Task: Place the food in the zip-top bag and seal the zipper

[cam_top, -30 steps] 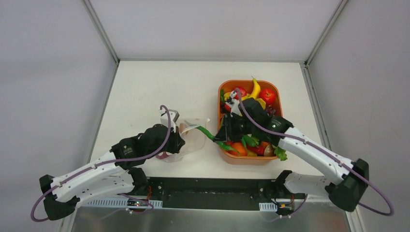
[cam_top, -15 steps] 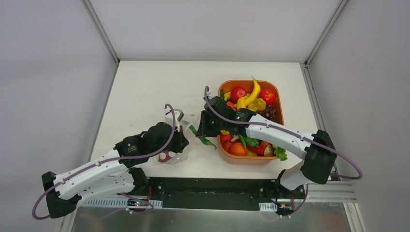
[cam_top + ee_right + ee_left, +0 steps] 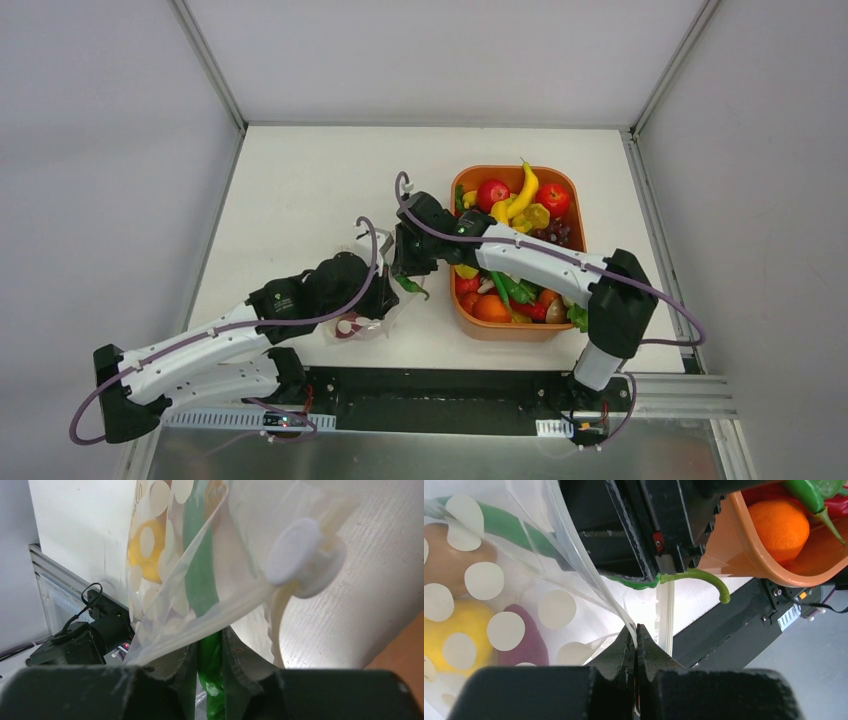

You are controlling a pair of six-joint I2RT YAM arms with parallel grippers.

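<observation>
Seen from above, the left wrist hides most of the zip-top bag [image 3: 356,322] on the bench [image 3: 300,180]. The left jaws are closed, pinching its rim. The right jaws grip one green pepper [image 3: 200,575], whose tip is inside the bag. Three pieces show through the film: brown [image 3: 449,560], yellow [image 3: 444,630], purple [image 3: 529,647].

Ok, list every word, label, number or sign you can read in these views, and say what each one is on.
No readable text in any view.
zip-top bag: plain white dots only, no lettering.
orange tray and green pepper: no print or sticker shows.
small electronics by the left arm's base: any markings are too small to read.
</observation>
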